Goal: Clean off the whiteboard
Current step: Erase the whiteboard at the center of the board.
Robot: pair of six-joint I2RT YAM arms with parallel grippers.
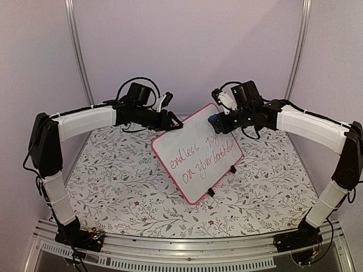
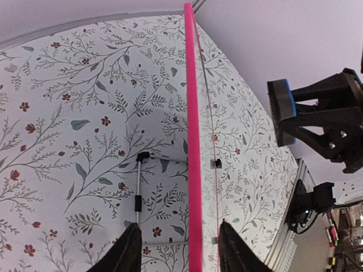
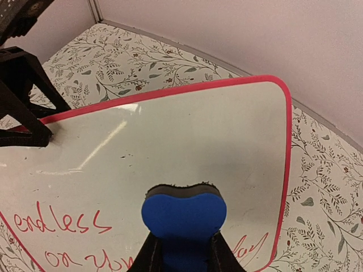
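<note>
The whiteboard [image 1: 195, 156] has a pink-red frame, two black clip feet and red handwriting. It stands tilted on the table. My left gripper [image 1: 170, 120] is open and straddles the board's upper left edge. In the left wrist view the frame [image 2: 194, 113] runs edge-on between my jaws [image 2: 180, 238], with a gap on each side. My right gripper [image 1: 220, 120] is shut on a blue eraser [image 3: 182, 218] with its dark felt side facing the board [image 3: 187, 130]. The eraser is near the board's upper right corner, above the writing. I cannot tell whether it touches.
The table [image 1: 119, 181] has a floral cloth. A thin metal kickstand [image 2: 138, 187] props the board from behind. Plain walls close in the back and sides. An aluminium rail [image 1: 187, 249] runs along the near edge by the arm bases.
</note>
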